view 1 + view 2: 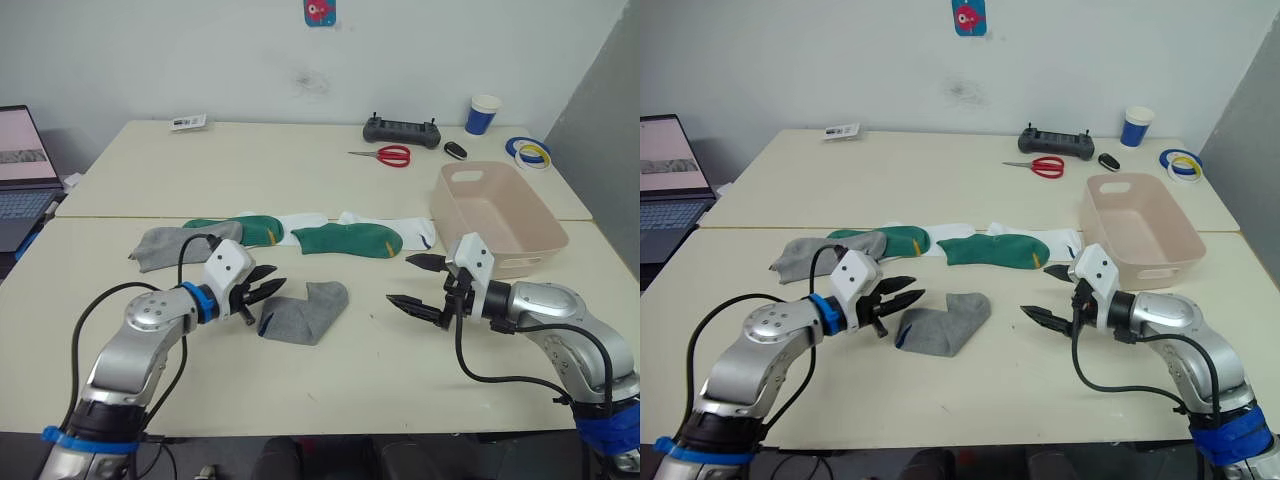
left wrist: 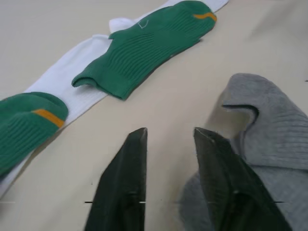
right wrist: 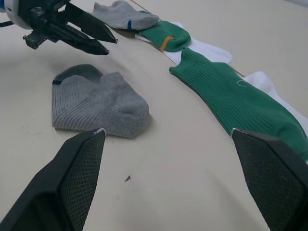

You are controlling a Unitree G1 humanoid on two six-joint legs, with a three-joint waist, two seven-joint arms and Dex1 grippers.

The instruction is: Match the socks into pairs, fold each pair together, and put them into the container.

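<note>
A crumpled grey sock (image 1: 305, 310) lies in the middle near the front of the table. My left gripper (image 1: 268, 283) hovers just left of it, open, with nothing between its fingers (image 2: 126, 168). My right gripper (image 1: 402, 281) stands wide open to the right of that sock, also empty. Behind them runs a row of socks: a second grey sock (image 1: 168, 244), two green socks (image 1: 252, 230) (image 1: 350, 240), and two white socks (image 1: 308, 221) (image 1: 405, 228) partly under the green ones. The pale pink container (image 1: 497, 215) stands empty at the right.
At the back of the table are red scissors (image 1: 385, 155), a black controller (image 1: 402, 130), a blue cup (image 1: 483, 113), tape rolls (image 1: 530, 152) and a small card (image 1: 188, 122). A laptop (image 1: 20, 170) sits at the far left. A seam (image 1: 120, 217) joins two tables.
</note>
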